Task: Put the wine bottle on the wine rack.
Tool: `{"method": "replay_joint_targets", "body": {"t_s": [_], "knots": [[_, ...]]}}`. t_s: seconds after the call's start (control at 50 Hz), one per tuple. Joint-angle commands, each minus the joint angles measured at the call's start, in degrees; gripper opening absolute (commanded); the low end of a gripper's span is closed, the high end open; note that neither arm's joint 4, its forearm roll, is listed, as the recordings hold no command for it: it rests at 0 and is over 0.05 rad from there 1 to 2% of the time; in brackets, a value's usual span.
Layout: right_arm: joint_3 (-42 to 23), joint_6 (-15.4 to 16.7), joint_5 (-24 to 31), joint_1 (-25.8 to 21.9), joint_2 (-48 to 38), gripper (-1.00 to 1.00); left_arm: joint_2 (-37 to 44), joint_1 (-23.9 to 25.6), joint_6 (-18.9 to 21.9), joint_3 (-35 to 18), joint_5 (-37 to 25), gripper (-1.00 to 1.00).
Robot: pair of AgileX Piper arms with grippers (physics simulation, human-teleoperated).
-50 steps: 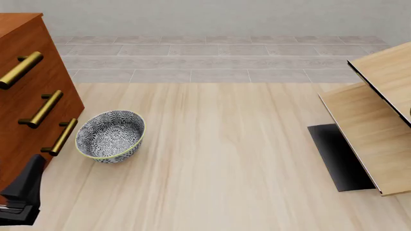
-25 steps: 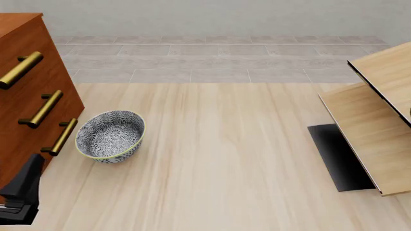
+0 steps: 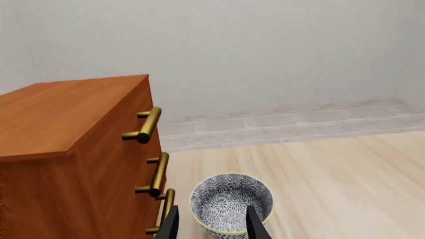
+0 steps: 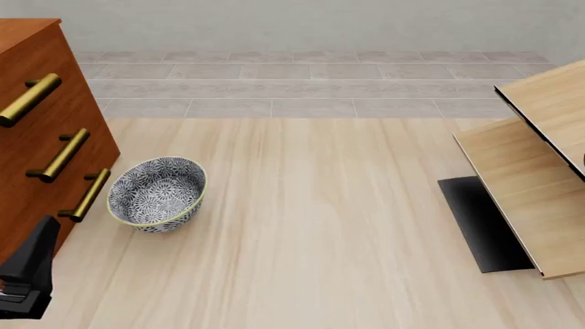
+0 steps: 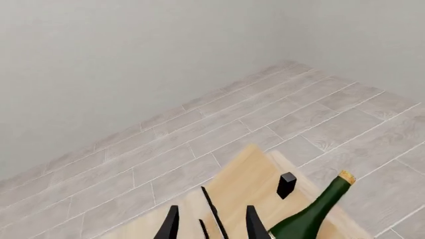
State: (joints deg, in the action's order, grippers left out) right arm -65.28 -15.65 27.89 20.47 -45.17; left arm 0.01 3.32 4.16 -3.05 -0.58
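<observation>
The wine bottle, dark green with a tan top, shows only in the right wrist view, lying slanted on the light wood panels of the wine rack. My right gripper is open and empty, apart from the bottle and beside its neck. In the front view the wine rack stands at the right edge on its black base; the bottle and right gripper are out of that view. My left gripper sits at the near left corner, open and empty.
A reddish-brown drawer cabinet with brass handles stands at the left. A patterned blue-and-white bowl sits beside it, just ahead of my left gripper, and also shows in the left wrist view. A small black block sits on the rack.
My left gripper has drifted slightly back toward the near left corner. Nothing else in the front view has moved.
</observation>
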Motion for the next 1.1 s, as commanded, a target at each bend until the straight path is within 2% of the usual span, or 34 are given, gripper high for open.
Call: {"method": "replay_joint_targets", "body": {"t_s": [0.02,0.36,0.64,0.88,1.1], "knots": [[3.4,0.8,2.0,-5.8,5.8,1.0,0.0,0.1,0.1,-0.5,-0.3,1.0],[5.9,1.4,6.9,-13.0,14.5,1.0,0.0,0.5,0.3,-0.4,-0.3,1.0],[4.0,3.3,13.1,-18.4,20.5,1.0,0.0,0.6,0.4,-0.8,-0.6,1.0],[3.4,2.4,16.9,-21.5,24.4,1.0,0.0,0.8,0.6,-1.2,-0.9,1.0],[6.5,2.2,19.3,-25.2,30.5,1.0,0.0,1.1,1.0,-2.4,-1.5,1.0]]}}
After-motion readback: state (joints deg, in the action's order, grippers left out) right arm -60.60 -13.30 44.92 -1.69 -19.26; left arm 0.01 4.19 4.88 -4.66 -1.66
